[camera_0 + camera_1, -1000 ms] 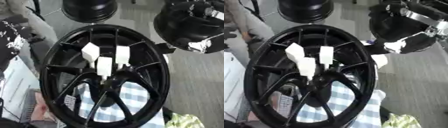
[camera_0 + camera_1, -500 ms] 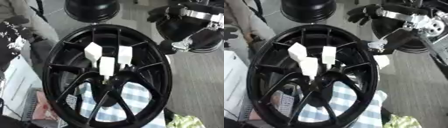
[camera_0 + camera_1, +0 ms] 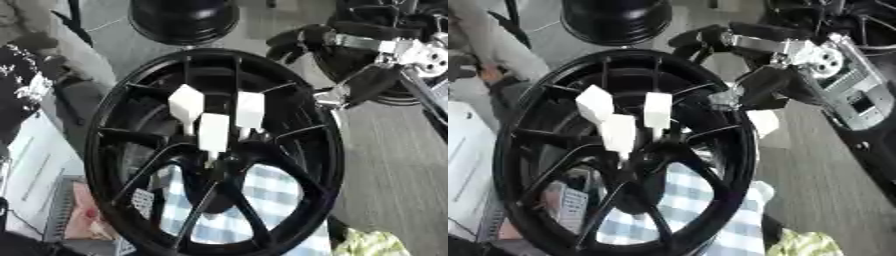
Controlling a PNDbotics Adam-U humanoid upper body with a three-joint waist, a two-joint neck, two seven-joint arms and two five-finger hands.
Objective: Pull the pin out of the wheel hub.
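Right robot hand (image 3: 750, 82) open, empty, at wheel hub (image 3: 214, 150) rim; could miss the white-topped pins (image 3: 213, 132).

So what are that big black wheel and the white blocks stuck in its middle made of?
The wheel looks like cast metal with glossy black paint: thin rigid spokes, light glinting off the rim. The three white blocks look like matte plastic or stiff card: boxy, dull, sharp-cornered. I can't tell which.

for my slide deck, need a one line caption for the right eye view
Robot's right hand reaches toward the black wheel hub, where three white-topped pins stand.
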